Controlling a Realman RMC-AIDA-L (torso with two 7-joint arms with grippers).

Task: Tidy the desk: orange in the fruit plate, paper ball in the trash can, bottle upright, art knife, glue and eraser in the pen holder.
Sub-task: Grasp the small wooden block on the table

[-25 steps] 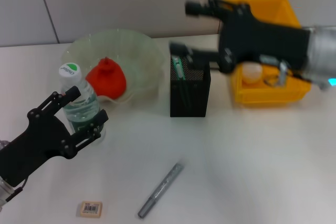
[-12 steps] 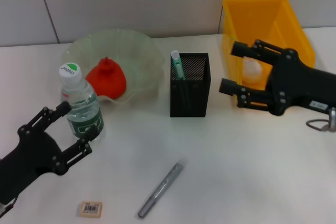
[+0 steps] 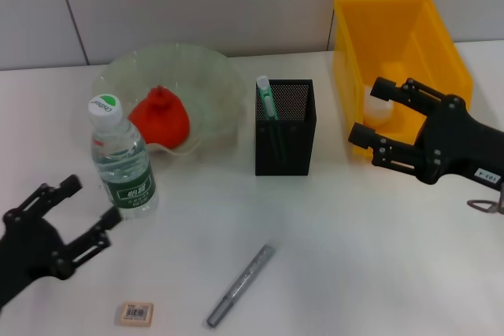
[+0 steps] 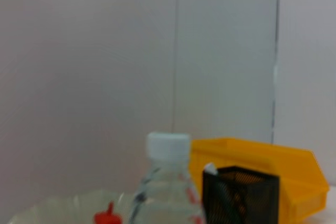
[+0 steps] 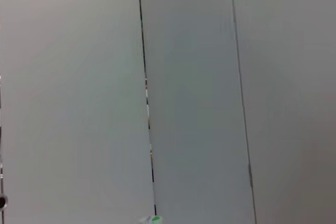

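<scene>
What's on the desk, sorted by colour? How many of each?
Yellow: 1, trash can
Black: 1, pen holder
Green: 3, fruit plate, bottle, art knife
Red-orange: 1, orange
Grey: 1, glue
Tan: 1, eraser
White: 1, paper ball
Total: 9

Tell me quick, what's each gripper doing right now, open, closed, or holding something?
Left gripper: open, empty, low beside the upright bottle.
Right gripper: open, empty, in front of the trash can.
</scene>
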